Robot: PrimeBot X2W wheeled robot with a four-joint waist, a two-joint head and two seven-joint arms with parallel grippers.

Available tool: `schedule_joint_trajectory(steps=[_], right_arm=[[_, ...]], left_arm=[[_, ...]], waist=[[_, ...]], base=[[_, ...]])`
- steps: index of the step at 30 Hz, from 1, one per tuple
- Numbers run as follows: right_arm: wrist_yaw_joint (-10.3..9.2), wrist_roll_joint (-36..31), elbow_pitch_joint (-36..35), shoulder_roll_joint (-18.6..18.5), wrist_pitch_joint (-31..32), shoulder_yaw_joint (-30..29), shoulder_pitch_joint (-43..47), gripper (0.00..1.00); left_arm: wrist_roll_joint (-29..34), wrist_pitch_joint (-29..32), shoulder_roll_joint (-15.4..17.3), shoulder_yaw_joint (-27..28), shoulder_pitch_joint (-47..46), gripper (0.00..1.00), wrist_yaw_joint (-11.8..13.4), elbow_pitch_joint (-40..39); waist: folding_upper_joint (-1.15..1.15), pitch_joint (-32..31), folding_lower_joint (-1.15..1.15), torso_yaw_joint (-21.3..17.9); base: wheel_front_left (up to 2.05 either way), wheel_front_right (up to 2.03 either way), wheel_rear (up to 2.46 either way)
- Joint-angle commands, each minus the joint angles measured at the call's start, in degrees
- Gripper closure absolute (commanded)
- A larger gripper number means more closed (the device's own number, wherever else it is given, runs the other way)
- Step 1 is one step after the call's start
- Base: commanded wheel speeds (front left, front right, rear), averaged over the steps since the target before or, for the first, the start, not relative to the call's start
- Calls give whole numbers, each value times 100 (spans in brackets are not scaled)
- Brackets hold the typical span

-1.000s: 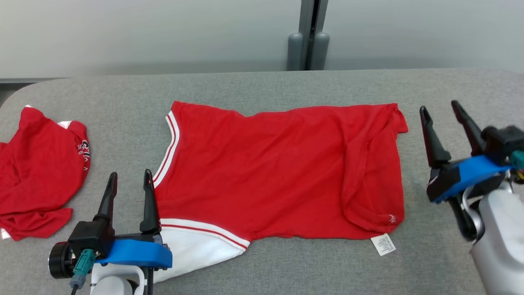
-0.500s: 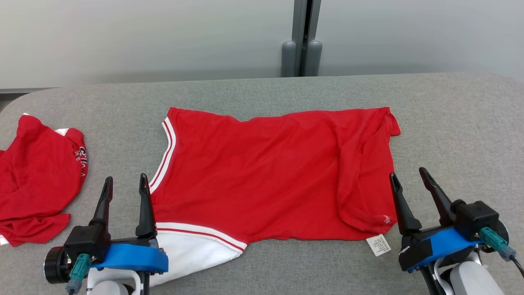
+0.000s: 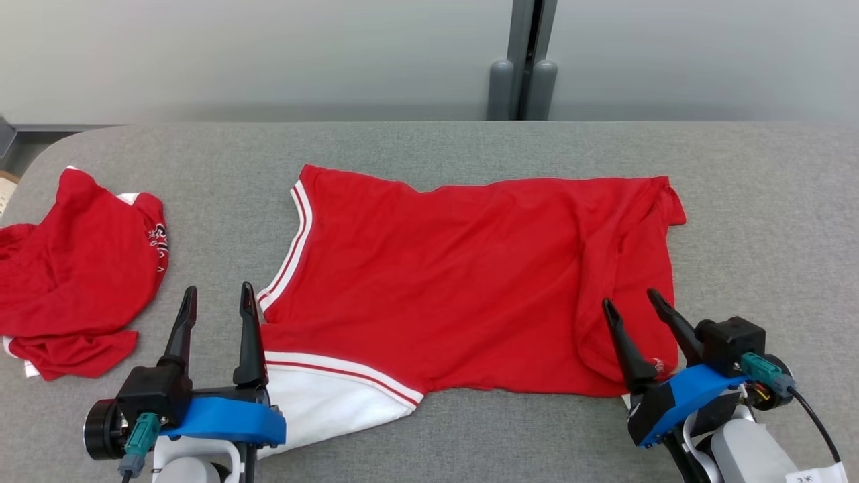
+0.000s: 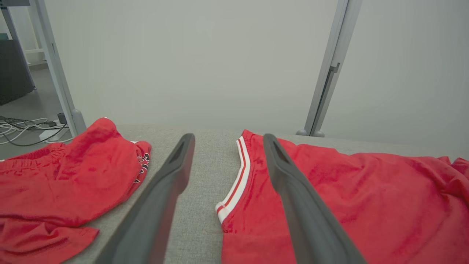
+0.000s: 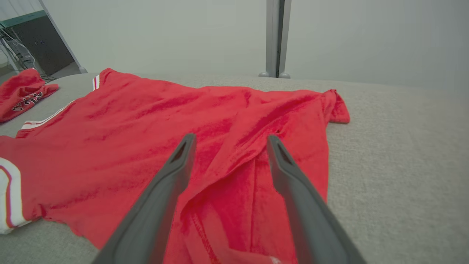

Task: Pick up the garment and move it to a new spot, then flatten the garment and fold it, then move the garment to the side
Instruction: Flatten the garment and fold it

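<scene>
The garment (image 3: pixel 470 282), a red jersey with white and red trim, lies spread across the middle of the grey table (image 3: pixel 429 141). My left gripper (image 3: pixel 219 290) stands open at the jersey's near left corner, its right finger over the trimmed edge and its left finger over bare table. In the left wrist view the trim (image 4: pixel 234 183) runs between the open fingers of the left gripper (image 4: pixel 228 136). My right gripper (image 3: pixel 629 298) is open above the near right corner, where the cloth is folded over. The right wrist view has this gripper (image 5: pixel 231 136) over the wrinkled red cloth (image 5: pixel 146 121), with nothing held.
A second red garment (image 3: pixel 80 268) lies crumpled at the table's left end, also seen in the left wrist view (image 4: pixel 66 172). Bare grey table stretches behind the jersey and to its right. A grey post (image 3: pixel 523 60) stands against the wall behind the table.
The right gripper has come down and leftward from beside the jersey's right edge to over its near right corner. The head camera shifted. The left gripper has kept its place by the jersey.
</scene>
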Motion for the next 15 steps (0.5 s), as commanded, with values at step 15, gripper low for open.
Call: schedule_joint_trajectory(steps=[15], right_arm=[[1, 383, 1615, 8, 118, 667, -860, 0]], left_arm=[[-126, -27, -2, -191, -235, 0, 56, 32]], waist=[[0, 222, 0, 287]], base=[[0, 0, 0]])
